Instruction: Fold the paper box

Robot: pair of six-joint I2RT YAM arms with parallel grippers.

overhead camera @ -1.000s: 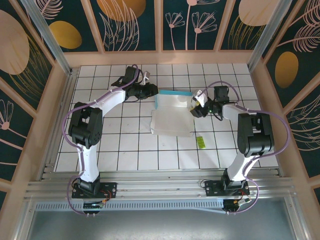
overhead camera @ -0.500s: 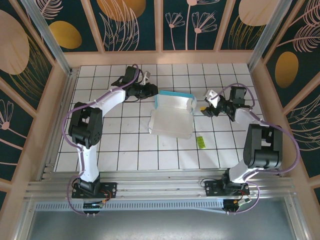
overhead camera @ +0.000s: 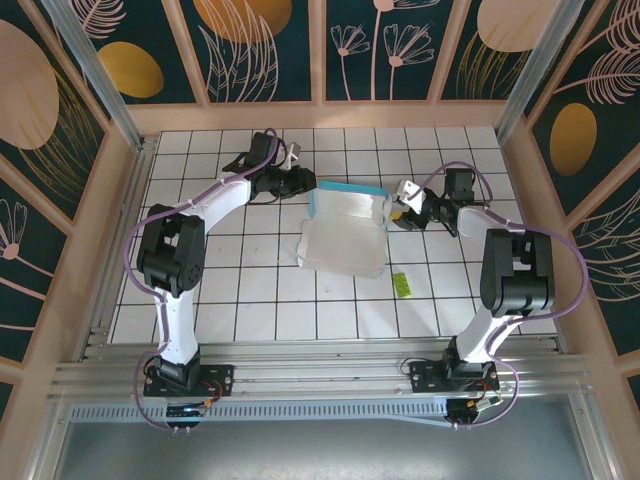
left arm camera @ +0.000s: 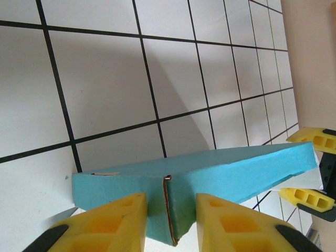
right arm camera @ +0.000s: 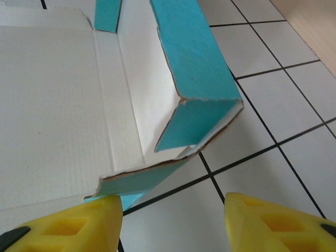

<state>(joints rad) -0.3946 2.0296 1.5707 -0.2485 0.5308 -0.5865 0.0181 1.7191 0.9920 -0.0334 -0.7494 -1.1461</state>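
Two robot arms work over a white tiled table (overhead camera: 260,300) with black grid lines. It is fenced by dark teal panels (overhead camera: 270,50) painted with flowers and leaves.

The paper box (overhead camera: 345,230) lies near the middle of the table and is half folded. Its far long wall stands upright, showing teal. Most of the card lies flat on the tiles on the near side of that wall, white face up, with creases across it. At the right end of the box a short teal flap is bent inward from the raised wall. A second flap below it leans low over the tiles.

The left arm (overhead camera: 215,205), white with black joints, comes in from the left of the box. The right arm (overhead camera: 510,265) bends in from the right of the box.

The left gripper (overhead camera: 303,183) is at the far left corner of the box. In its wrist view the yellow fingers (left arm camera: 115,220) are clenched on the teal corner fold, one on each side of a brown cut edge.

The right gripper (overhead camera: 400,214) sits just off the right end of the box. Its yellow fingers (right arm camera: 273,220) are partly open and hold nothing. One fingertip is right at the edge of the low flap.

A small yellow-green slip (overhead camera: 400,284) lies on the tiles near the front right corner of the box, apart from it. Any print on it is too small to read.
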